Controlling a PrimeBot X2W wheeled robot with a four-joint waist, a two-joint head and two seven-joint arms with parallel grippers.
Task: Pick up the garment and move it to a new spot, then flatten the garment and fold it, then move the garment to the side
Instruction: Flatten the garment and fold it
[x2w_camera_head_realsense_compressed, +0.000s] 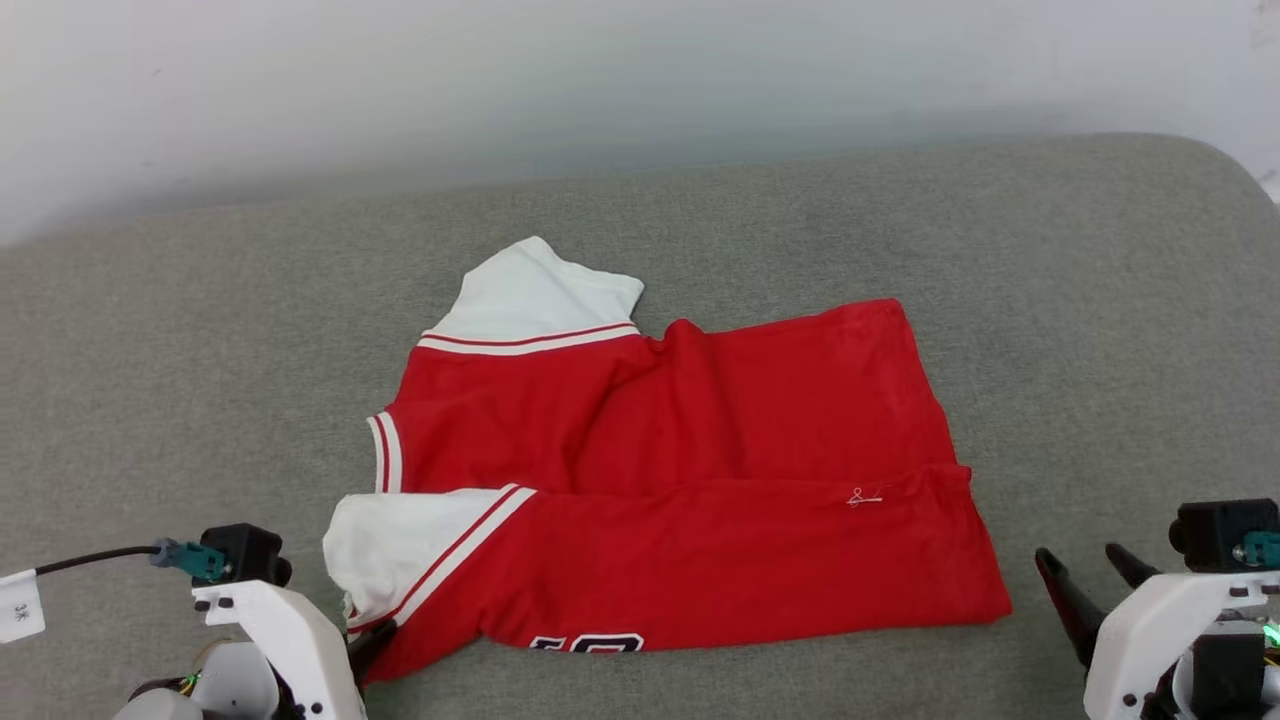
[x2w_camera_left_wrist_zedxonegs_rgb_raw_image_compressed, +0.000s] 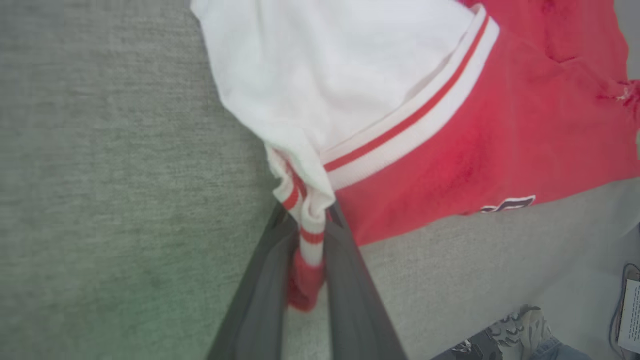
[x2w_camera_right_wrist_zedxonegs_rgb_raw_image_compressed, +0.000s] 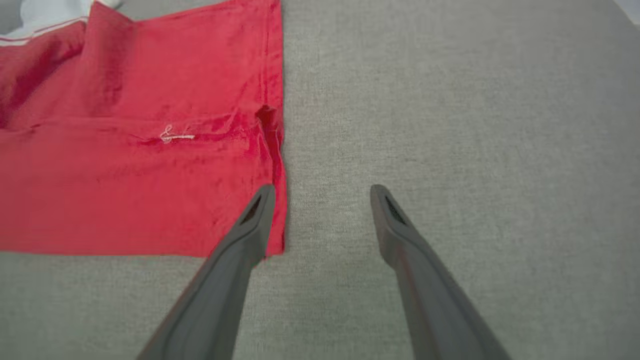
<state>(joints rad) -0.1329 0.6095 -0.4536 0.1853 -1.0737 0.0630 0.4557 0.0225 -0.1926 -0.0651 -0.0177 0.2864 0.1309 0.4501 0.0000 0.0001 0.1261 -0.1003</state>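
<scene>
While the left hand (x2w_camera_left_wrist_zedxonegs_rgb_raw_image_compressed: 307, 209) pinches the one garment (x2w_camera_head_realsense_compressed: 700, 440) by its trim, the right hand (x2w_camera_right_wrist_zedxonegs_rgb_raw_image_compressed: 322, 189) gapes empty.

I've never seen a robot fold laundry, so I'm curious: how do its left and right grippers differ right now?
The left gripper is shut on the striped sleeve trim of the garment; the right gripper is open and holds nothing. The left sits at the sleeve end, the right beside the hem end, over bare grey surface. Both have two long dark fingers.
</scene>
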